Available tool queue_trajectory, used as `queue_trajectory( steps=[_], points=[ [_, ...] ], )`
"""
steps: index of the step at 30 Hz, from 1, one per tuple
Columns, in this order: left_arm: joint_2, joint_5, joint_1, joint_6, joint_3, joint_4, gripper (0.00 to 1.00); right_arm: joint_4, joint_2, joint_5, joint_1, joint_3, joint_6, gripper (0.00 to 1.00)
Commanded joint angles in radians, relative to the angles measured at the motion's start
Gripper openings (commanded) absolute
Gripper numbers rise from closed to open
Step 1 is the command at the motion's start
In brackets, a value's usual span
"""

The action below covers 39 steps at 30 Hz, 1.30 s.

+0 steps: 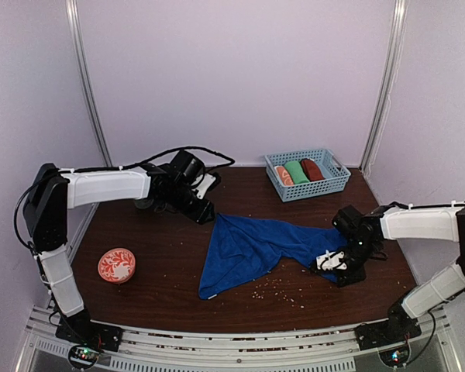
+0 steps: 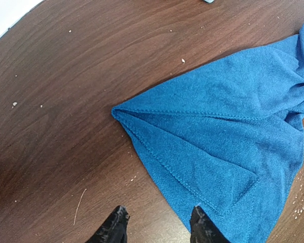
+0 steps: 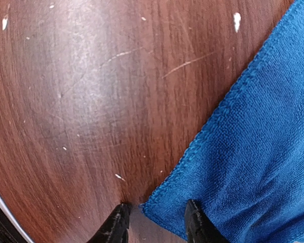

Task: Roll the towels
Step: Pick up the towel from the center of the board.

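The royal blue towel point(image 1: 252, 248) lies unrolled and rumpled in the middle of the table, and it also shows in the left wrist view point(image 2: 233, 131) and the right wrist view point(image 3: 263, 152). My left gripper point(image 1: 206, 212) is open just beside the towel's far left corner; in the left wrist view point(image 2: 159, 227) its right fingertip point(image 2: 203, 225) is over the towel's hem. My right gripper point(image 1: 327, 263) is open at the towel's right end; in the right wrist view point(image 3: 157, 224) its jaws straddle a towel corner. The rust-brown towel point(image 1: 311, 169) lies rolled in the basket.
A light blue basket point(image 1: 329, 184) at the back right holds a green roll point(image 1: 297, 171) and an orange-and-white roll point(image 1: 284, 175) beside the rust-brown one. A red-and-white patterned round object point(image 1: 116, 265) sits at the front left. Small crumbs are scattered on the dark wood table point(image 1: 163, 256).
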Motion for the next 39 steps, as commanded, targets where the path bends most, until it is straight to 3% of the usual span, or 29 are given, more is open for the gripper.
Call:
queue_trajectory(
  steps=[1,3,7,10,16,22,25,31,36,39],
  points=[
    [0.014,0.029,0.008,0.016,0.029,0.007,0.43,0.041,0.03,0.029,0.008,-0.025,0.011,0.4],
    [0.018,0.037,0.008,0.016,0.03,0.007,0.43,0.056,0.055,0.046,0.008,-0.025,0.022,0.37],
    [0.029,0.047,0.008,0.017,0.039,0.006,0.43,0.091,0.105,0.083,0.007,-0.004,0.072,0.1],
    [0.036,0.065,0.008,0.023,0.043,0.008,0.43,0.071,0.102,0.096,0.001,0.05,0.117,0.0],
    [0.02,0.268,-0.01,0.048,-0.003,0.09,0.46,0.0,0.038,-0.014,-0.052,0.228,0.211,0.0],
    [0.034,0.273,-0.077,0.052,-0.015,0.13,0.47,0.097,0.043,-0.023,-0.122,0.282,0.406,0.0],
    [0.098,0.238,-0.092,0.032,0.032,0.068,0.47,0.107,0.058,-0.017,-0.141,0.303,0.44,0.0],
    [0.148,0.154,-0.091,-0.17,0.068,-0.014,0.38,0.091,0.072,-0.049,-0.146,0.321,0.439,0.0],
    [0.137,0.172,-0.092,-0.327,0.022,-0.013,0.41,0.093,0.081,-0.053,-0.146,0.317,0.439,0.0],
    [0.146,0.191,-0.094,-0.35,0.018,-0.01,0.42,0.097,0.083,-0.053,-0.146,0.317,0.438,0.0]
  ],
)
